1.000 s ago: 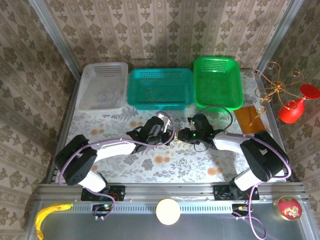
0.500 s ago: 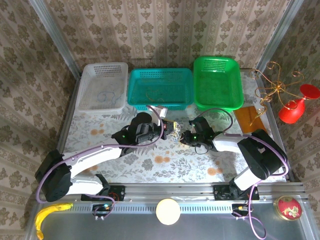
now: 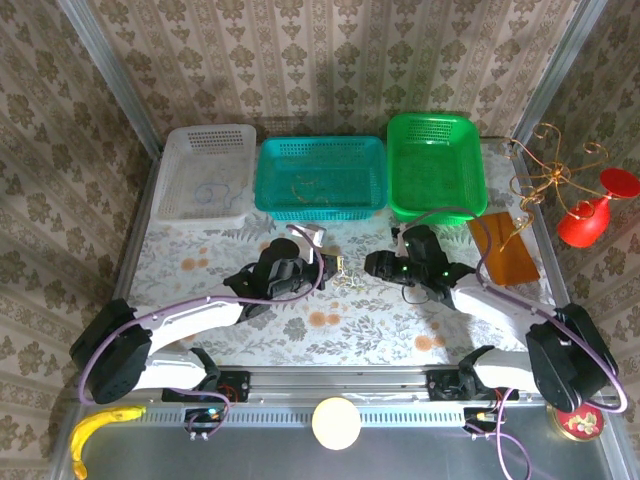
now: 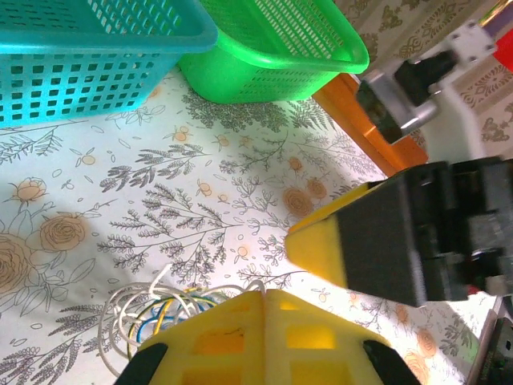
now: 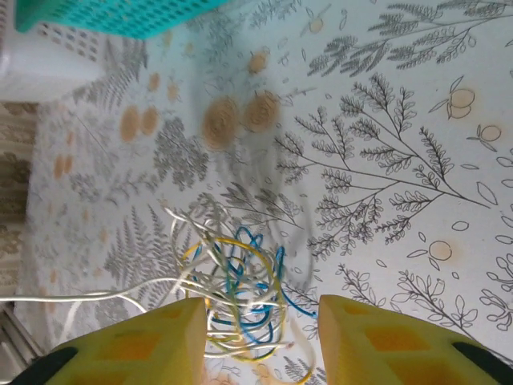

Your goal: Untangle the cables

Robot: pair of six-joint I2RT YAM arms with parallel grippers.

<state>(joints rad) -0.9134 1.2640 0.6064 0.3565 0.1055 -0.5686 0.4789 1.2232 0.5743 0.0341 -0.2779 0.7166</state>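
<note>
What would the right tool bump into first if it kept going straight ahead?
Most likely the cables: the tangled clump lies just ahead of the right tool, in line with its gap. How close is unclear.

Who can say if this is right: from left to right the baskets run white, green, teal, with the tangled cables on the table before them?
Wrong order. The top external view shows white basket, teal basket, green basket from left to right; the cables hang from the left gripper above the table before them.

damask-patterned walls [image 3: 330, 60] enclose a floral-print table [image 3: 380, 330] edged by a metal rail [image 3: 340, 378].
</note>
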